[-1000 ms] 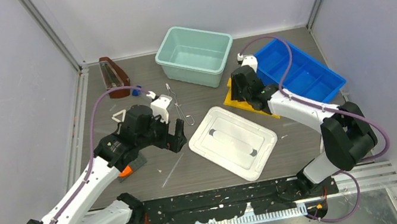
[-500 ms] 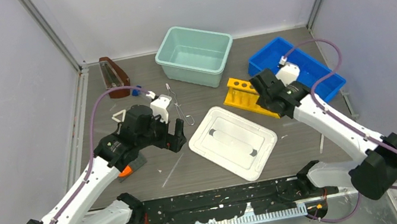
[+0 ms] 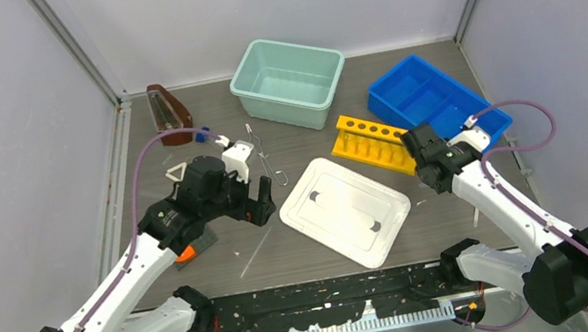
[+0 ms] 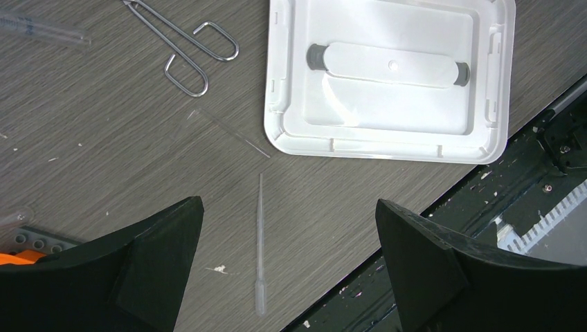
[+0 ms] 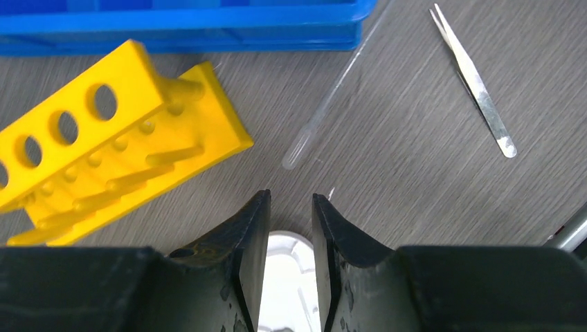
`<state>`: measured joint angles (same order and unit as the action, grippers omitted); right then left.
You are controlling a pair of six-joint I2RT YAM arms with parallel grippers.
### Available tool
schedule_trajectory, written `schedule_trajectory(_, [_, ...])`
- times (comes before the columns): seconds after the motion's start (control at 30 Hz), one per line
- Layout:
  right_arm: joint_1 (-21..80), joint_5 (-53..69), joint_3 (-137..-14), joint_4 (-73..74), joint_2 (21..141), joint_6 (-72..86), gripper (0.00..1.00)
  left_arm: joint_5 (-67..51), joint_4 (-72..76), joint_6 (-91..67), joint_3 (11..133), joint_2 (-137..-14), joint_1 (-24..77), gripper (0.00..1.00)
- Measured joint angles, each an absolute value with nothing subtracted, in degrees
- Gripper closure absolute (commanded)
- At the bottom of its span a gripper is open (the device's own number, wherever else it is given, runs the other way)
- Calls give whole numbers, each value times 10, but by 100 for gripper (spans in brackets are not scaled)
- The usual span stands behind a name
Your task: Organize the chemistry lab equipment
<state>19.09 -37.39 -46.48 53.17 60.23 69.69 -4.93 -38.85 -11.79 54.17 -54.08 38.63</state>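
Clear pipette (image 4: pixel 259 249) lies under the left gripper (image 4: pixel 288 202), jaws wide, so it should lower straight and close softly across the thin stem; the right gripper (image 5: pixel 291 196) shows narrow, empty jaws.

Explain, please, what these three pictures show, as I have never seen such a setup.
These are two robot arms bolted at a table's near edge. The wide picture looks down from above and behind them; the other two come from wrist cameras, so the dark wedges are each arm's own tool. On the table lie a white lid, a teal tub, a blue tray, a yellow rack, wire tongs, a pipette and tweezers. The left tool stands wide open above the pipette; the right tool is only narrowly open. Neither holds anything.
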Motion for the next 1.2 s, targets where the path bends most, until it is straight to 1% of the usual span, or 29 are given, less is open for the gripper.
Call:
schedule_trajectory(0.3, [113, -357, -416, 472, 613, 750, 69, -50, -389, -119, 542, -541, 386, 0])
schedule_trajectory(0.63, [74, -295, -392, 409, 695, 801, 70, -50, -389, -120, 542, -541, 386, 0])
schedule_trajectory(0.73, [67, -283, -389, 401, 716, 814, 68, -50, -389, -120, 542, -541, 386, 0])
schedule_trajectory(0.87, [57, -270, -383, 390, 733, 827, 63, -50, -389, -120, 542, -541, 386, 0])
schedule_trajectory(1.2, [34, -254, -365, 354, 737, 829, 62, -50, -389, -120, 542, -542, 386, 0])
